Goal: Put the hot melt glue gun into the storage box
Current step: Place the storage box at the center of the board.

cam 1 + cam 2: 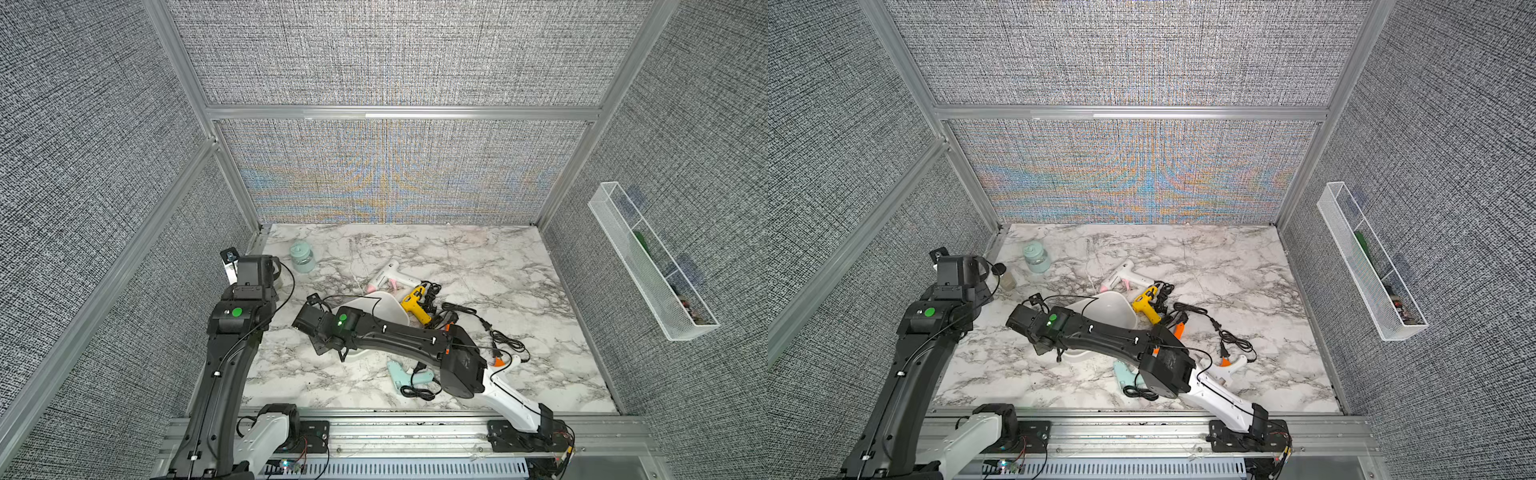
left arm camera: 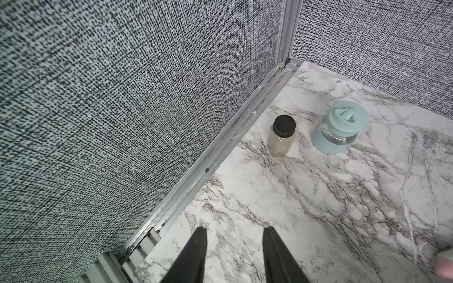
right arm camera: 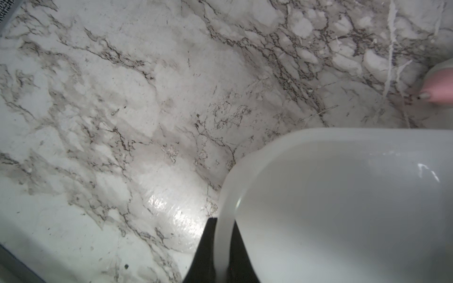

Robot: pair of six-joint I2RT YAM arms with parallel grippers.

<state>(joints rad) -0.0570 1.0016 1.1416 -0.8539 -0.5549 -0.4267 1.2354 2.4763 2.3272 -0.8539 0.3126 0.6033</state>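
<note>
The storage box (image 1: 384, 308), a white smooth tub, lies mid-table under my right forearm in both top views (image 1: 1115, 309). In the right wrist view my right gripper (image 3: 224, 226) is shut on the box's rim (image 3: 226, 196), one finger inside and one outside; the part of the box (image 3: 343, 201) seen there is empty. Several hot melt glue guns lie outside it: a white and pink one (image 1: 390, 274), a yellow one (image 1: 415, 307), a teal one (image 1: 409, 376) and a white and orange one (image 1: 505, 365). My left gripper (image 2: 235, 230) hangs open and empty near the left wall.
A small black-capped bottle (image 2: 282, 136) and a teal-lidded jar (image 2: 339, 129) stand in the far left corner. Tangled black cords (image 1: 498, 332) trail among the guns on the right. A white wire-mesh tray (image 1: 652, 262) hangs on the right wall.
</note>
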